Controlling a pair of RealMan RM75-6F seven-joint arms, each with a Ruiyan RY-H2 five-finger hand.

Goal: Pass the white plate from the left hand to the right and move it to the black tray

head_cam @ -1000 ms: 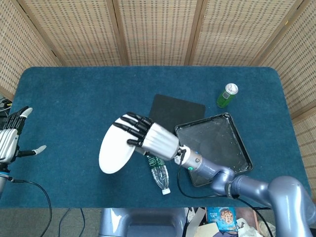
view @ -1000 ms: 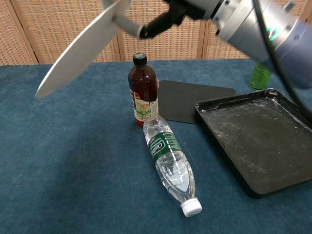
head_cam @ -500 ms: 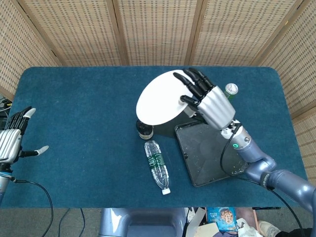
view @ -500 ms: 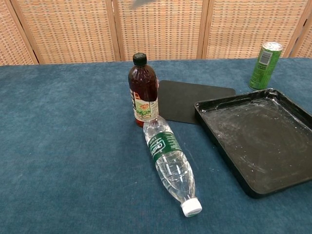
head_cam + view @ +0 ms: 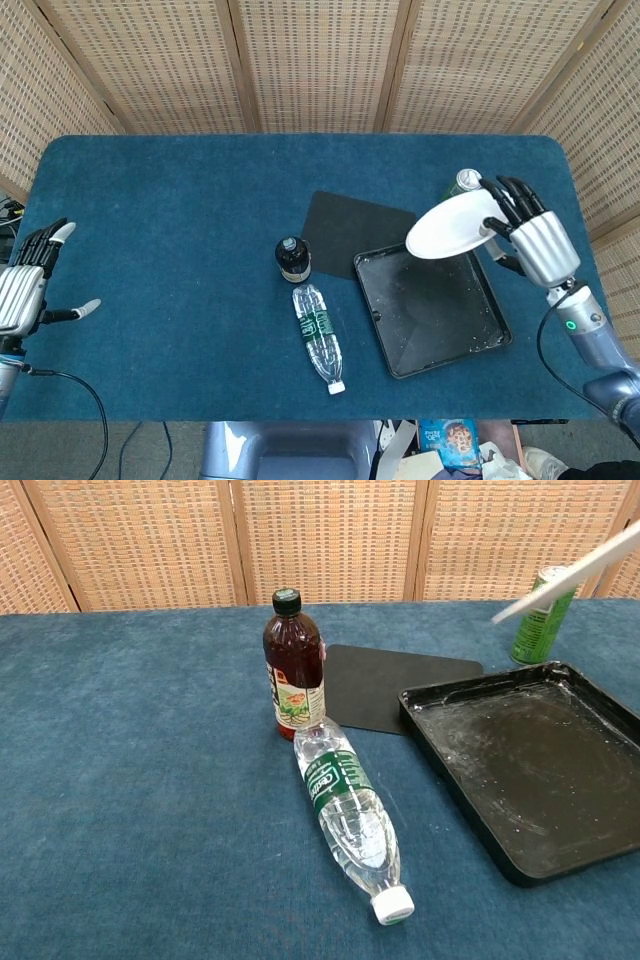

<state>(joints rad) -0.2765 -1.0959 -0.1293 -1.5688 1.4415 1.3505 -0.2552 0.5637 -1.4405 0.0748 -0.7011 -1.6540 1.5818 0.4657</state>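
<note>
My right hand (image 5: 530,238) grips the white plate (image 5: 452,228) by its right rim and holds it tilted in the air over the far end of the black tray (image 5: 432,305). The chest view catches only the plate's edge (image 5: 570,572), a slanted white strip above the tray (image 5: 520,770). At the table's left edge my left hand (image 5: 25,290) hangs with fingers spread and nothing in it.
A dark brown bottle (image 5: 292,258) stands upright left of the tray. A clear water bottle (image 5: 318,335) lies on its side in front of it. A black mat (image 5: 350,228) lies behind the tray. A green can (image 5: 535,615) stands at the tray's far right.
My right hand has carried the plate from the table's middle left, up over the bottles and rightward, to above the tray. The left hand has stayed in place.
</note>
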